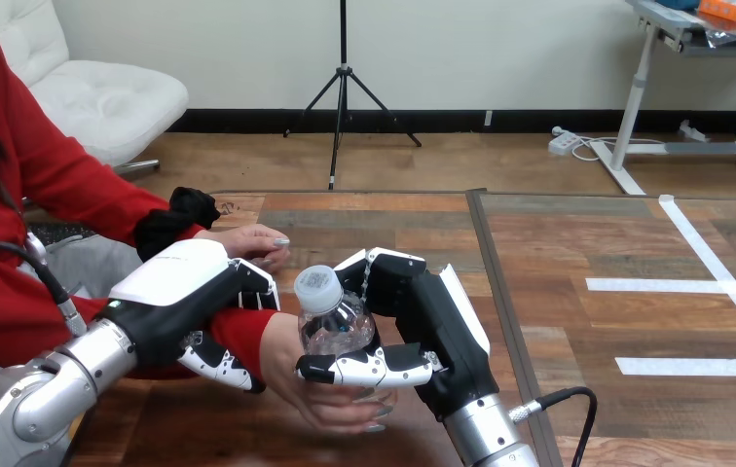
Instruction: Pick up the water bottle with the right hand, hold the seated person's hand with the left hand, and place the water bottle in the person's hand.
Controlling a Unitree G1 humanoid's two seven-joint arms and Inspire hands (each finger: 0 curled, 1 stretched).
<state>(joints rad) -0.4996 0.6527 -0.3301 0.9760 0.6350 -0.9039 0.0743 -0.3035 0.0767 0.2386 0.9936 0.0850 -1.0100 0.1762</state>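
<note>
A clear water bottle (332,321) with a white cap stands tilted in my right hand (413,321), whose fingers and thumb are curled round it. The person's hand is wrapped round the bottle's lower part at the view's lower middle. My left hand (203,306) is shut round that arm's wrist (247,329) over the red sleeve, thumb below and fingers on top. The person's other hand (247,243) lies just behind my left hand, near the table's left side.
The wooden table (578,321) stretches to the right, with white tape lines (705,287) on it. The person's torso sits at the left edge.
</note>
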